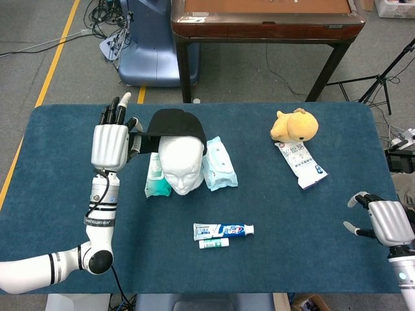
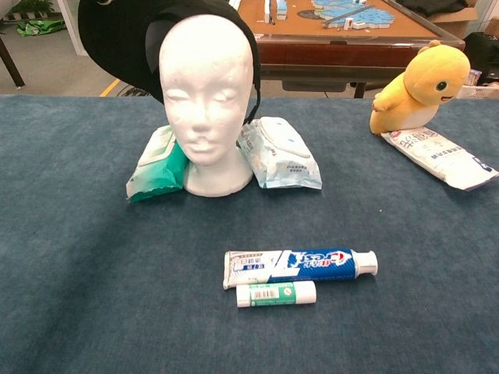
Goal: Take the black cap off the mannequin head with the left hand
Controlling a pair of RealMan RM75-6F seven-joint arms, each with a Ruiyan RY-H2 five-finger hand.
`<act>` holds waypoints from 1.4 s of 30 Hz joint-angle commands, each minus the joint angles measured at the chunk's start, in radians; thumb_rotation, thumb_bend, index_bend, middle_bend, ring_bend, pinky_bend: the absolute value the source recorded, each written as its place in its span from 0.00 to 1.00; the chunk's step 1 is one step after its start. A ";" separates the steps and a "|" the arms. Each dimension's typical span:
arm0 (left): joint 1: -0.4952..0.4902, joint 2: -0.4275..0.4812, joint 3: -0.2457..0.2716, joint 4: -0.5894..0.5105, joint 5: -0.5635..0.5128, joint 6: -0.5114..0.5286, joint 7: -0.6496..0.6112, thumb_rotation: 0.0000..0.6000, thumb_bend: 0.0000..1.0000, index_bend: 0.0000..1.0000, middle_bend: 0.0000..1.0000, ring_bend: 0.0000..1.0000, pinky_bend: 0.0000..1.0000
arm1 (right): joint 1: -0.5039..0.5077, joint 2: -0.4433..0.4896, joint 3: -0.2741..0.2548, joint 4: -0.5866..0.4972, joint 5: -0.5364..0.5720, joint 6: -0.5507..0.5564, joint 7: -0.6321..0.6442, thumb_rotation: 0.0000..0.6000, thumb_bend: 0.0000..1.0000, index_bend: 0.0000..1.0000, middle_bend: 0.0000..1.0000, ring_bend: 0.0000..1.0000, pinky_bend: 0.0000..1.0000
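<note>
Black fabric hangs half off a white foam head as the robot's left hand (image 1: 109,144) grips the black cap (image 1: 170,122) by its edge, at about 9 o'clock from the mannequin head (image 1: 182,162). The upper fingers (image 1: 114,110) point straight up and lie close together, while the lower part of the hand presses against the cap's rim (the exact pinch is hidden behind the hand's back). The cap sits skewed, pulled toward the hand and tipped back, so that the forehead and crown show bare in the chest view, with the fabric draped behind and to the side of the face. One judges the removal well begun but not finished: the cap's far side seems to cling at the back of the head.

Wedged against the neck at 8 o'clock is a green wipes pack (image 1: 154,180), and at 3 o'clock a pale blue wipes pack (image 1: 217,170); both appear to brace the light foam base against tipping as the cap is tugged. At 6 o'clock from the head lie a toothpaste tube (image 1: 224,230) and a small green tube (image 1: 213,243), side by side and well apart from the action. Toward the table's far right sit a yellow plush toy (image 1: 295,126) and a white packet (image 1: 300,164). At the lower right edge the right hand (image 1: 384,221) rests idle, fingers loosely curled and apart, holding nothing.
</note>
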 commanded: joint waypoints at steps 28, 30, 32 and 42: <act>0.049 0.036 -0.010 0.098 -0.011 0.132 0.044 1.00 0.43 0.72 0.09 0.00 0.10 | 0.006 -0.006 -0.003 -0.002 0.000 -0.008 -0.016 1.00 0.16 0.48 0.43 0.46 0.65; 0.064 0.045 -0.001 0.103 0.000 0.137 0.027 1.00 0.43 0.72 0.09 0.00 0.10 | 0.006 -0.007 -0.003 -0.002 0.001 -0.009 -0.018 1.00 0.16 0.48 0.43 0.46 0.65; 0.083 0.055 0.018 0.115 0.022 0.142 0.003 1.00 0.43 0.72 0.09 0.00 0.10 | 0.007 -0.008 -0.004 -0.002 0.001 -0.010 -0.021 1.00 0.16 0.48 0.43 0.46 0.65; 0.134 0.052 0.067 0.245 0.092 0.127 -0.126 1.00 0.43 0.72 0.10 0.00 0.10 | 0.012 -0.017 -0.005 -0.003 0.006 -0.021 -0.041 1.00 0.16 0.48 0.43 0.46 0.65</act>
